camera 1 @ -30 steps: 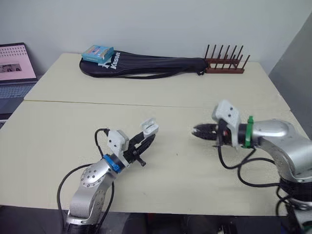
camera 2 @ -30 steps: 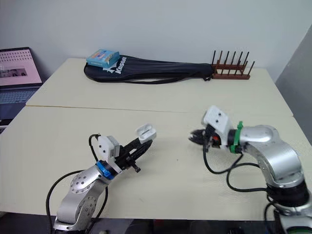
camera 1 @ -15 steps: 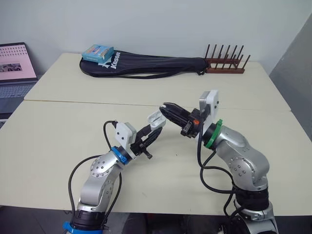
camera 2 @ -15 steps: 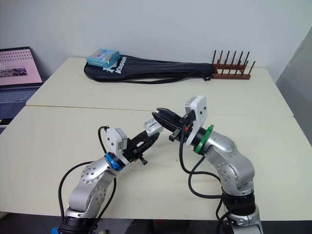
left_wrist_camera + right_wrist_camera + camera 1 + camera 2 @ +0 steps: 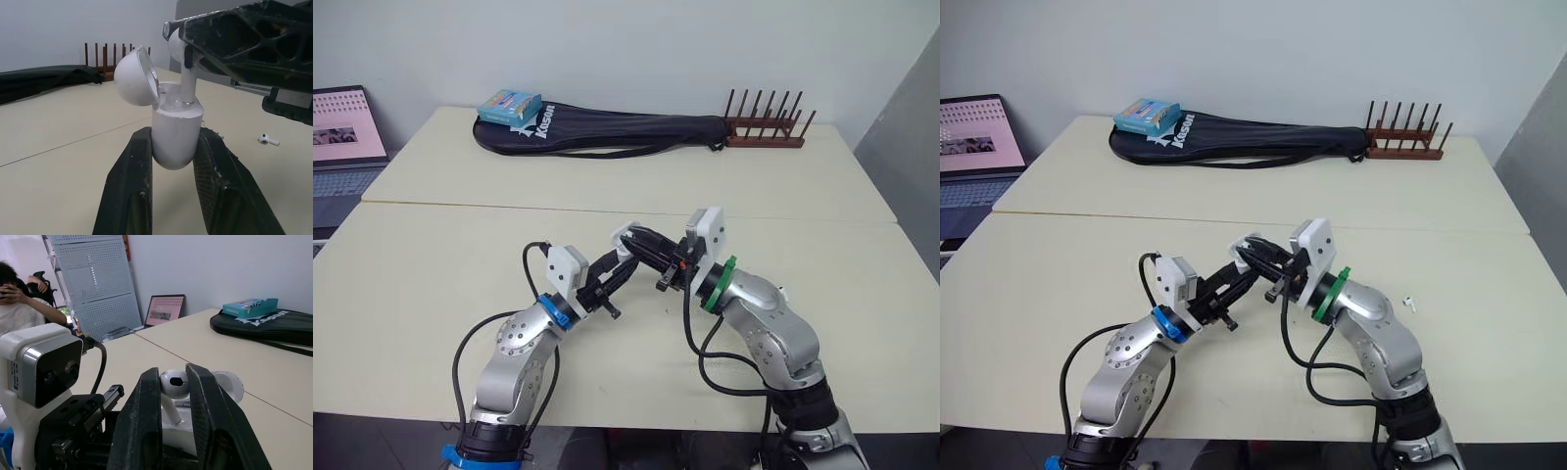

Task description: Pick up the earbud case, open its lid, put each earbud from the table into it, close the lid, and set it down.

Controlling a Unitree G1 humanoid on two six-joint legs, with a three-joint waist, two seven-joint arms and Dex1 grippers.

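Note:
My left gripper (image 5: 174,134) is shut on the white earbud case (image 5: 175,115), held upright above the table with its lid (image 5: 134,76) tipped open. My right gripper (image 5: 174,374) is shut on a white earbud (image 5: 174,383) right over the case. The earbud's stem (image 5: 188,84) reaches down into one slot of the case. In the head views the two grippers meet over the middle of the near table, the left gripper (image 5: 615,268) from the left and the right gripper (image 5: 641,241) from the right. A second earbud (image 5: 1409,304) lies on the table to the right.
A black racket bag (image 5: 607,132) with a blue box (image 5: 509,106) on it lies along the far table, beside a wooden peg rack (image 5: 764,132). A laptop (image 5: 342,137) stands at the far left. A seated person (image 5: 19,298) and a pegboard panel (image 5: 93,284) are beyond the table.
My right gripper has swung left from the table's right side to the case and lowered the earbud's stem into it. The left gripper has held the open case nearly still over the last half second.

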